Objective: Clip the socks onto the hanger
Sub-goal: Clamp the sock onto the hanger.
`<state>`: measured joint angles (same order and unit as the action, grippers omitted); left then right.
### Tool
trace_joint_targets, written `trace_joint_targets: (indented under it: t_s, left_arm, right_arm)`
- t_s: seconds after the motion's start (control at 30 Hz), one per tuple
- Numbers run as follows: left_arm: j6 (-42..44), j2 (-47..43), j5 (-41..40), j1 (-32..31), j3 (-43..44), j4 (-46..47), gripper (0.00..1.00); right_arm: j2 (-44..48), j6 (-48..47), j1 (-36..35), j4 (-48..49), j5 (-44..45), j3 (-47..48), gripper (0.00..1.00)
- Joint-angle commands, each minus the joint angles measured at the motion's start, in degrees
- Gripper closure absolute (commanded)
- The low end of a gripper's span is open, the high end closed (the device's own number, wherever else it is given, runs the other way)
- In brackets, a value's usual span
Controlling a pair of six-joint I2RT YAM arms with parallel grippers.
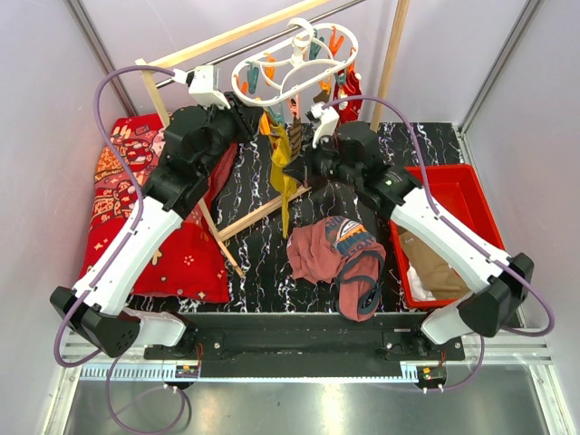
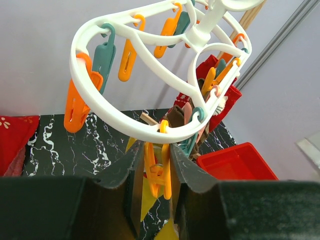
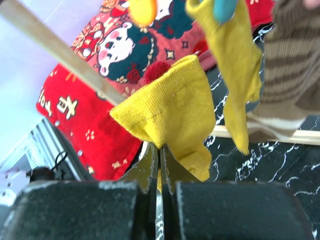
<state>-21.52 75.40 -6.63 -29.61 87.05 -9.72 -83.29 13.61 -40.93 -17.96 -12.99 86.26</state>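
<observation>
From above, we see the hanger (image 1: 238, 74) at twelve o'clock; the left claw's tips are at its rim, the right claw's at a mustard sock.

Left wrist: the left gripper (image 2: 156, 152) clamps an orange peg (image 2: 159, 177) at the ring's six o'clock.

Right wrist: the right gripper (image 3: 160, 157) pinches a rumpled mustard sock (image 3: 172, 112), and a striped sock (image 3: 292, 60) is cut off at three o'clock.
</observation>
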Motion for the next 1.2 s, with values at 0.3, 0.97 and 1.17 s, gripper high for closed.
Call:
trace_joint_targets:
  t_s: [0.3, 0.97, 1.17]
  left_arm:
    - [-1.5, -2.1, -0.7, 0.3, 0.8, 2.1, 1.0]
    - [-1.1, -2.0, -0.4, 0.3, 0.3, 2.1, 1.0]
    - [-1.6, -2.2, 0.2, 0.3, 0.2, 2.1, 1.0]
  right_arm:
    - [-7.7, 2.1, -0.9, 3.2, 6.5, 10.8, 1.0]
    - [-9.9, 2.1, -1.4, 4.1, 5.4, 15.3, 1.0]
    - [-10.4, 2.3, -1.5, 4.7, 5.3, 16.0, 1.0]
